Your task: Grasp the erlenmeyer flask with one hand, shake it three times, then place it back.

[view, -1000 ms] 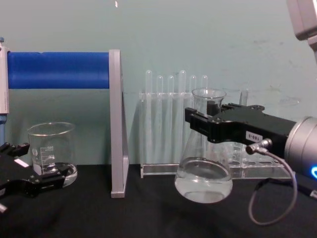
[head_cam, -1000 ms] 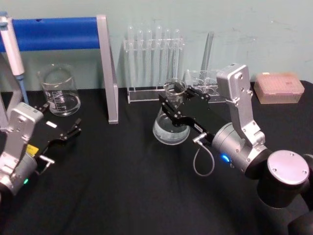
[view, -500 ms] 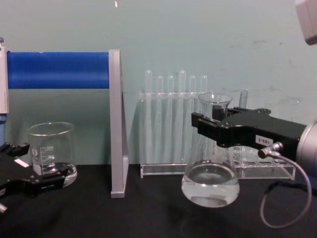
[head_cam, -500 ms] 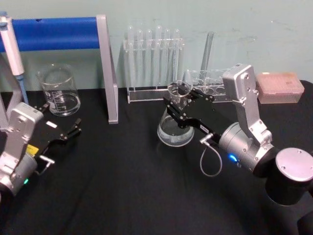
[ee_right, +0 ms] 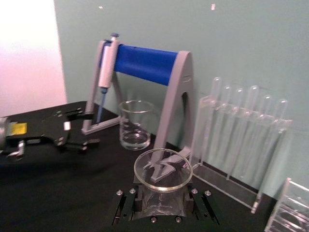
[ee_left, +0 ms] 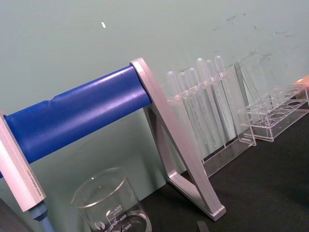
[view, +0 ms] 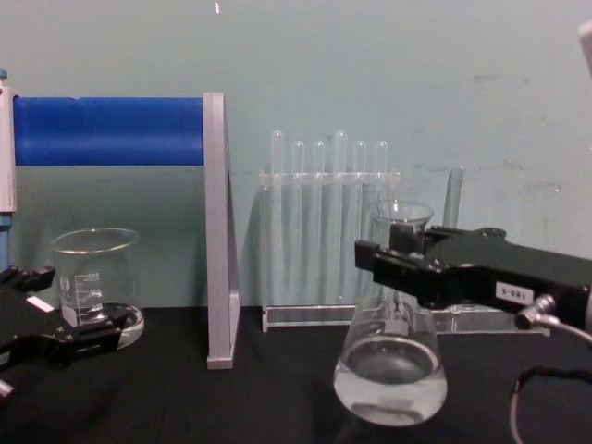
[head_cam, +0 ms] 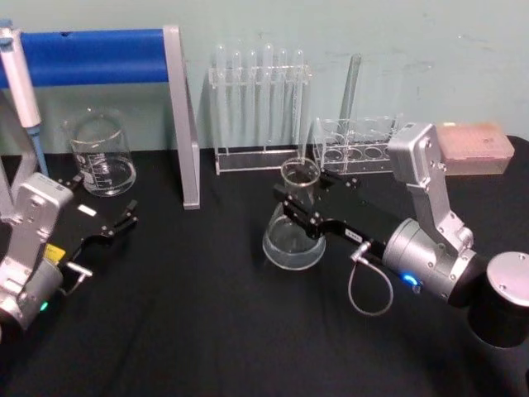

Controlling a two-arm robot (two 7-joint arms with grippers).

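Note:
The erlenmeyer flask (head_cam: 293,236) is clear glass with a little clear liquid in its wide base, and it is held upright over mid-table. My right gripper (head_cam: 300,201) is shut on its neck just under the flared rim, reaching in from the right. From the side, the flask (view: 390,375) hangs over the black table under the right gripper (view: 396,266); I cannot tell if its base touches. In the right wrist view the flask rim (ee_right: 163,169) sits between the black fingers. My left gripper (head_cam: 124,219) rests open at the left, near the beaker, holding nothing.
A glass beaker (head_cam: 101,153) stands at the back left under a blue-barred stand (head_cam: 95,56) that holds a pipette (head_cam: 21,83). A rack of test tubes (head_cam: 260,103) and a second clear rack (head_cam: 355,141) line the back wall, with a pink tip box (head_cam: 471,147) at the right.
My right gripper has carried the flask downward and a little toward me, from raised in front of the tube rack to a little lower. The left arm has not moved.

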